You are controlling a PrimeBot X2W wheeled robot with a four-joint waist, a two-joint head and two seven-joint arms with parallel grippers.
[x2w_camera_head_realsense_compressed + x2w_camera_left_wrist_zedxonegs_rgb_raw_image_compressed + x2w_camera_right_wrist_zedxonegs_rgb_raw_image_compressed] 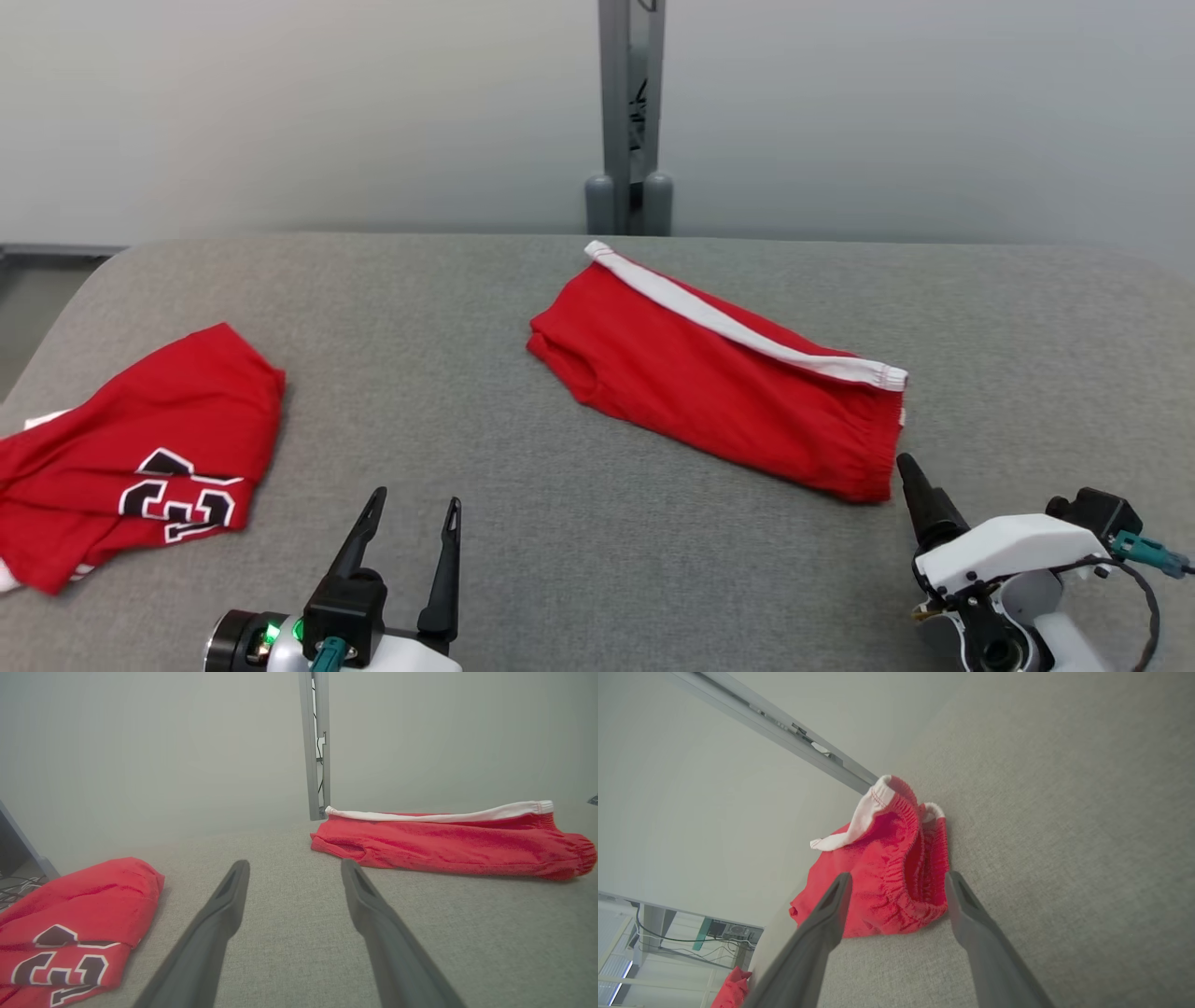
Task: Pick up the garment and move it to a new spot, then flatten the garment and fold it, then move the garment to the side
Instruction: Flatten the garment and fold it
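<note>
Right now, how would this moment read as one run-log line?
red shorts: lying on table | right gripper: open, at shorts' elastic end | left gripper: open, empty | red jersey: table's left

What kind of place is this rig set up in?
Likely a robotics lab or test cell, not a home: a grey fabric-covered table against a bare pale wall, a metal post behind it, and cabling beyond the table edge.

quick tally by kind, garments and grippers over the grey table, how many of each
red shorts with white stripe: 1
red jersey with black number: 1
open grippers: 2 (left gripper, right gripper)
total: 4
</note>
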